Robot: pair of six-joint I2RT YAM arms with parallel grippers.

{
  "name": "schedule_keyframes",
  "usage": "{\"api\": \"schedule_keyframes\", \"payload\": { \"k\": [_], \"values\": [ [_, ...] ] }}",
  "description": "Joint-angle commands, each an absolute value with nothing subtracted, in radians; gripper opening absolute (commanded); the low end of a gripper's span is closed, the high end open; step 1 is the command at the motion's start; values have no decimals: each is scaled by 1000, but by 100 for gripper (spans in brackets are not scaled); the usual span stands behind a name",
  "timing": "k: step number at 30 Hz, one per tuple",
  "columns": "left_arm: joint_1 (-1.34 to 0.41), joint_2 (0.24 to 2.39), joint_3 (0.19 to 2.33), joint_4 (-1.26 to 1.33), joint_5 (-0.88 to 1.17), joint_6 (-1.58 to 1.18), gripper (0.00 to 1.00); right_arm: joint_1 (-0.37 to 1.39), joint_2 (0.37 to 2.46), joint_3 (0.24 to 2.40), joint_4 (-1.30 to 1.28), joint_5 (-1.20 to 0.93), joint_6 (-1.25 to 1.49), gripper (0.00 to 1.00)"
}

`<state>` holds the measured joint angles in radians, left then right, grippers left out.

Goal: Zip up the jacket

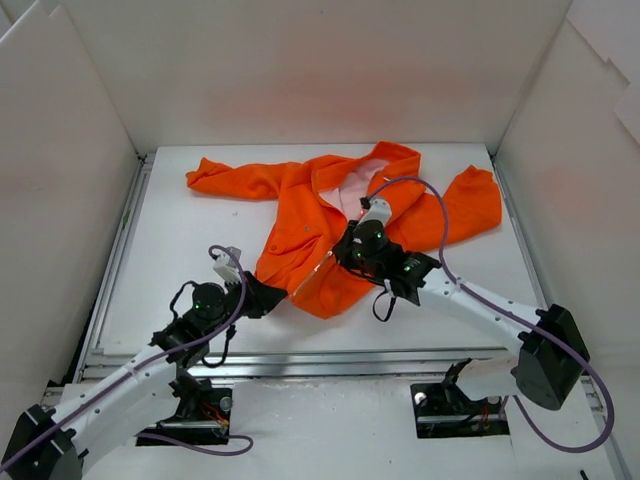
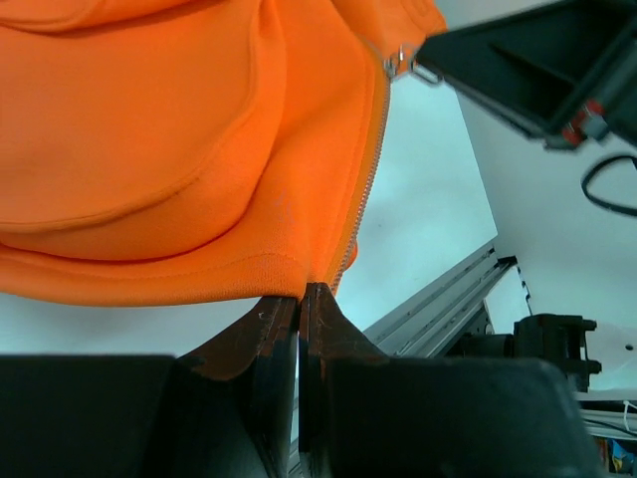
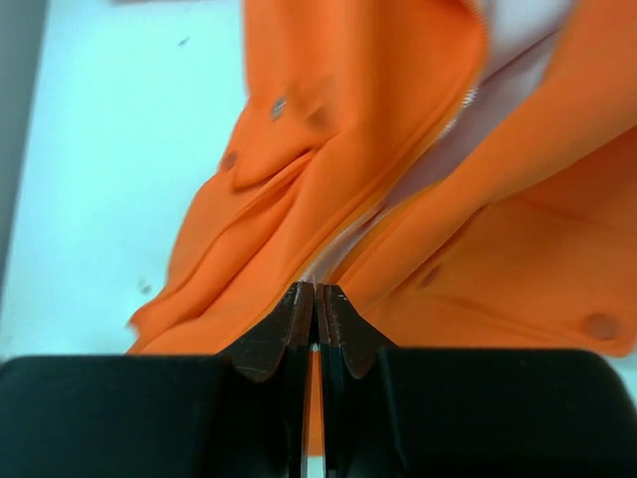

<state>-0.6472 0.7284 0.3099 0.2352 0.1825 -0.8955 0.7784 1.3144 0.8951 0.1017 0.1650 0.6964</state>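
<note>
Orange jacket (image 1: 300,232) is sprawled on the white worktop (image 1: 180,260), a bit toward the back, with the sleeves thrown out left and right and the collar open so the pale lining shows. Left fingers (image 2: 271,334) are pressed together, pinching the bottom hem right at the foot of the zipper (image 2: 366,189). Right fingers (image 3: 277,334) are closed too, nipping the zipper pull (image 2: 401,60) partway up the front, and above it the front gapes open.

From here I see white arm links (image 1: 475,303), black joints (image 1: 548,345) (green lights (image 1: 200,297) on), purple cables (image 1: 441,215), scuffed black fingers (image 2: 264,344).
</note>
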Motion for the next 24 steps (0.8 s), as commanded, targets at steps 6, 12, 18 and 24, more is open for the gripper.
{"api": "schedule_keyframes", "payload": {
  "k": [6, 12, 18, 24],
  "values": [
    [-653, 531, 420, -1, 167, -807, 0, 542, 1436, 1086, 77, 494, 497, 0],
    [-653, 402, 489, -165, 111, -787, 0, 342, 1624, 1317, 84, 568, 390, 0],
    [-653, 220, 592, -358, 5, -746, 0, 151, 1870, 1722, 25, 612, 243, 0],
    [-653, 218, 623, -400, -58, -700, 0, 25, 2137, 2132, -195, 621, 163, 0]
  ]
}}
